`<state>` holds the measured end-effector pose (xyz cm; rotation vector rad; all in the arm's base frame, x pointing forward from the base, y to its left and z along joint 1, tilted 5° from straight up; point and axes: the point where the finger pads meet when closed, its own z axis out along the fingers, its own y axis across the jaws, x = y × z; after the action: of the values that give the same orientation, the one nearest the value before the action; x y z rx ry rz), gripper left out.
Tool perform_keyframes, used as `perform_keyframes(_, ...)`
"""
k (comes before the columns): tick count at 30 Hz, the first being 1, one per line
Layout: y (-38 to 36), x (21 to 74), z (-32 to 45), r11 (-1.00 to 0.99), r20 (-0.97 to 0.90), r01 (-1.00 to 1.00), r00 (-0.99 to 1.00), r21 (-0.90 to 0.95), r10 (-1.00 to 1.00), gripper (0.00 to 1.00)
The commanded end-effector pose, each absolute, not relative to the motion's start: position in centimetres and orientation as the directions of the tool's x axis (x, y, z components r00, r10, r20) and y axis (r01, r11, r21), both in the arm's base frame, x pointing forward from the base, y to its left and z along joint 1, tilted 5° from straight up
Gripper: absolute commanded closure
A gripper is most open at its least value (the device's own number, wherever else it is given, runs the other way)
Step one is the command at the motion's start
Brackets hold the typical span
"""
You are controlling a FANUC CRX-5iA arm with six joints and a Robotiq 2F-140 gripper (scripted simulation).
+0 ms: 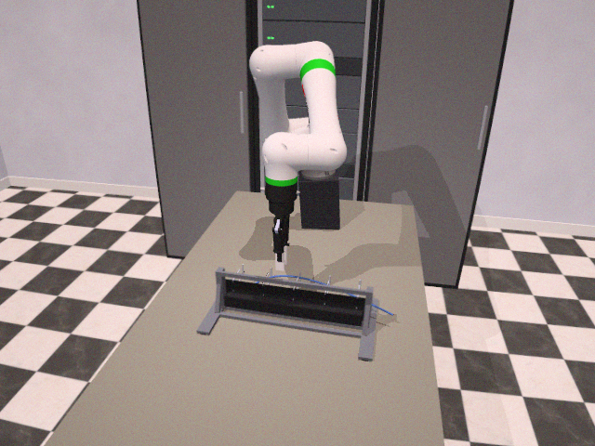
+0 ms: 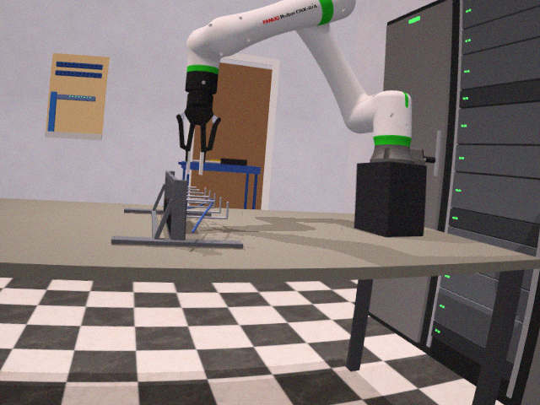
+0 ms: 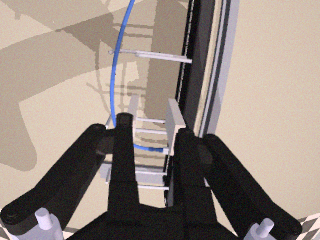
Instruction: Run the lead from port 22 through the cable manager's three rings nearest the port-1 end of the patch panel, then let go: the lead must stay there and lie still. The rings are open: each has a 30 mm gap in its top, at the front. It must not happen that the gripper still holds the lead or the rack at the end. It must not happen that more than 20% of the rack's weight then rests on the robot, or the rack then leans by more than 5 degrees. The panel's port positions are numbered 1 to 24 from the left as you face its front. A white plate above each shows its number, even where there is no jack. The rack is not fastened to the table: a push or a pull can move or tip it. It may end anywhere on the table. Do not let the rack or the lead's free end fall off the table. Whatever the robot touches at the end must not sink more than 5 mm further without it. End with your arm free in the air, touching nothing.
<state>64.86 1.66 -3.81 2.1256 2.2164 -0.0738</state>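
The grey rack [image 1: 290,302] with the black patch panel stands across the middle of the table, and I see its back in the top view. The open wire rings [image 2: 204,202] stick out on its far side. The thin blue lead [image 1: 307,281] runs along the rings at the rack's top and leaves past the right end [image 1: 384,310] onto the table. In the wrist view the lead [image 3: 123,47] curves down and passes under my left finger. My gripper [image 1: 279,259] hangs upright just above the rings, left of the rack's middle. Its fingers [image 2: 194,167] are partly open, with a gap and nothing between them.
The arm's black base block [image 1: 319,203] stands at the back of the table behind the rack. Dark cabinets [image 1: 202,120] stand behind the table. The rack's feet [image 2: 176,240] reach out along the table. The table's right edge is close to the lead's outer part.
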Motion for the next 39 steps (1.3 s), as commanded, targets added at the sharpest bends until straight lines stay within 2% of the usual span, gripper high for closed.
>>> perform_keyframes(1, 1.68, 64.88, -3.54, 0.042, -0.084, 0.999, -0.041, 0.014, 0.996, 0.8)
perform_keyframes(5, 1.69, 64.88, -3.48, 0.042, -0.084, 0.999, -0.041, 0.014, 0.996, 0.8)
perform_keyframes(6, 1.69, 64.88, -3.48, 0.042, -0.084, 0.999, -0.041, 0.014, 0.996, 1.0)
perform_keyframes(39, 1.69, 64.88, -3.48, 0.042, -0.084, 0.999, -0.041, 0.014, 0.996, 1.0)
